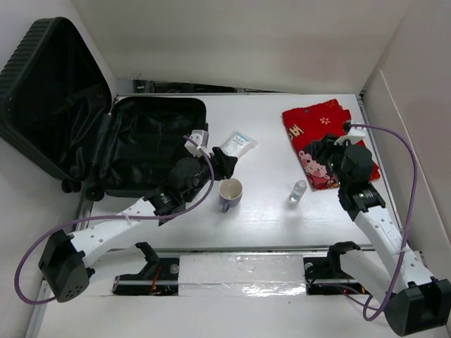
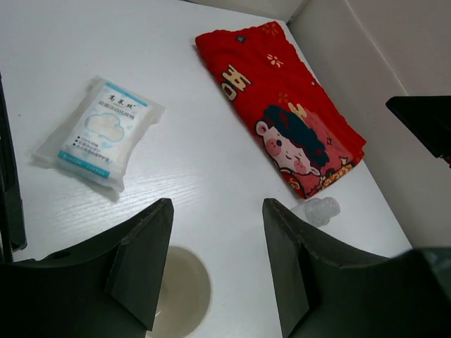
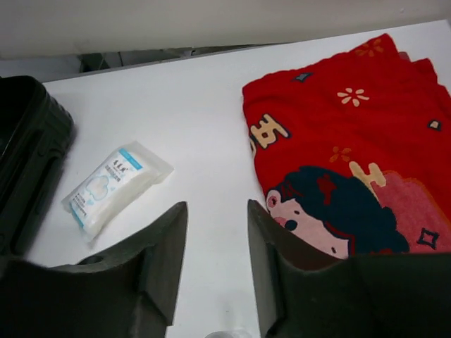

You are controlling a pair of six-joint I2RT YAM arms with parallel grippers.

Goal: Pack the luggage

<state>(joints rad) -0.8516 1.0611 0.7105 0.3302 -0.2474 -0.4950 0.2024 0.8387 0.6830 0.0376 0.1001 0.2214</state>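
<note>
The black ribbed luggage (image 1: 151, 144) lies open at the far left, its lid (image 1: 49, 91) leaning on the wall, and its edge shows in the right wrist view (image 3: 28, 155). My left gripper (image 1: 229, 163) (image 2: 217, 208) is open and empty, above a purple-white mug (image 1: 230, 193) (image 2: 180, 292). A white tissue packet (image 1: 237, 144) (image 2: 99, 134) (image 3: 113, 186) lies just beyond it. My right gripper (image 1: 317, 151) (image 3: 217, 208) is open and empty, over the left edge of a folded red cartoon cloth (image 1: 328, 137) (image 2: 282, 105) (image 3: 345, 141).
A small clear bottle (image 1: 299, 190) (image 2: 317, 210) stands between the mug and the cloth. White walls close in the table on the far side and the right. Purple cables loop from both arms.
</note>
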